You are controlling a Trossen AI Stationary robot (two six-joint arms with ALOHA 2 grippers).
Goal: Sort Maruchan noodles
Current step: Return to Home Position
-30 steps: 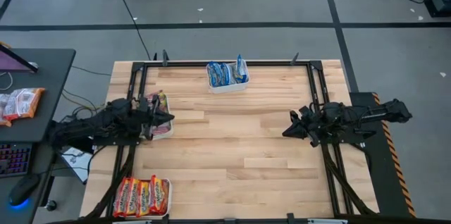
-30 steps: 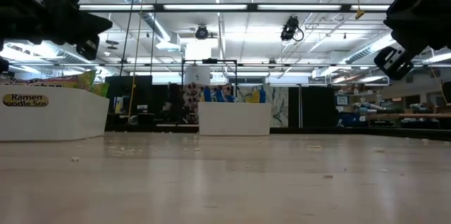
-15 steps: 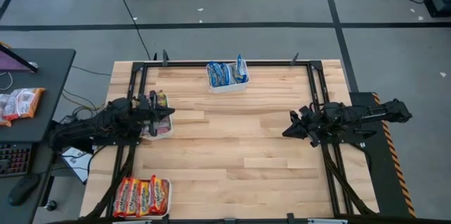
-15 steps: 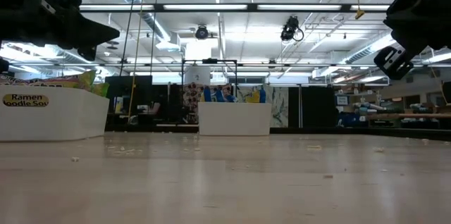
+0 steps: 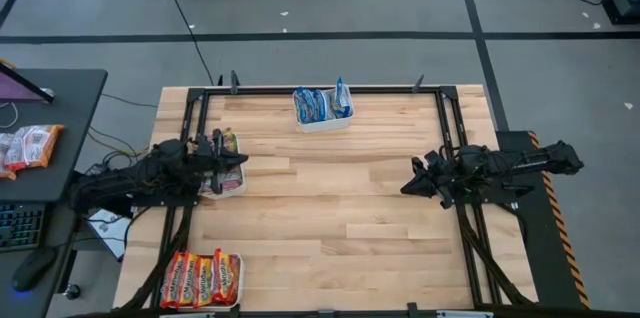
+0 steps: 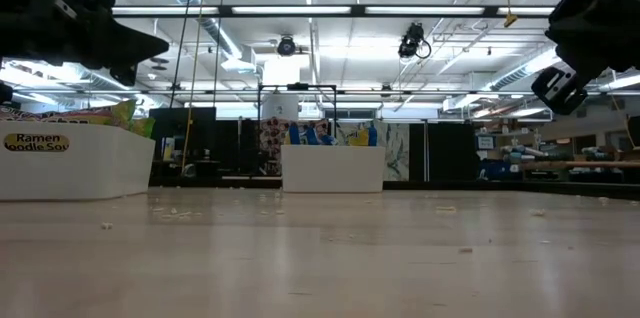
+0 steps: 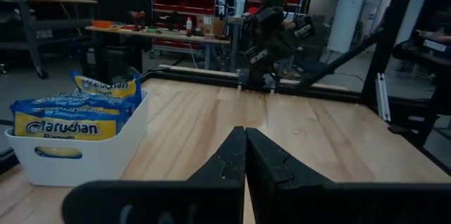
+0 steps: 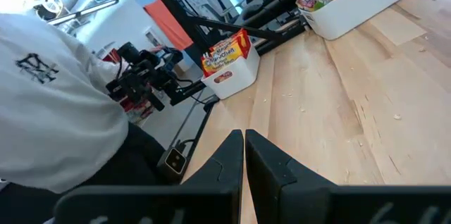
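Note:
The Maruchan noodles sit in three white trays. Blue-white packets (image 5: 322, 104) stand in the tray at the far middle (image 7: 77, 155). Green-yellow and red ones (image 5: 228, 144) fill the tray at the left edge (image 5: 232, 186). Orange-red ones (image 5: 202, 278) lie in the near-left tray (image 8: 229, 79). My left gripper (image 5: 243, 162) hovers shut and level above the left tray, holding nothing (image 7: 245, 146). My right gripper (image 5: 405, 188) hangs shut and level over the table's right side, also with nothing in it (image 8: 244, 146).
Bare wooden tabletop (image 5: 330, 208) spreads between the two arms. Black frame rails (image 5: 320, 89) run along the table's far edge and both sides. A person in a white top (image 8: 56, 97) shows beyond the table in the right wrist view. A dark desk (image 5: 40, 128) stands off the left.
My left gripper has swung a little toward the table's far edge and rolled slightly about its own axis, staying shut above the left tray. The right arm and all packets have kept still.

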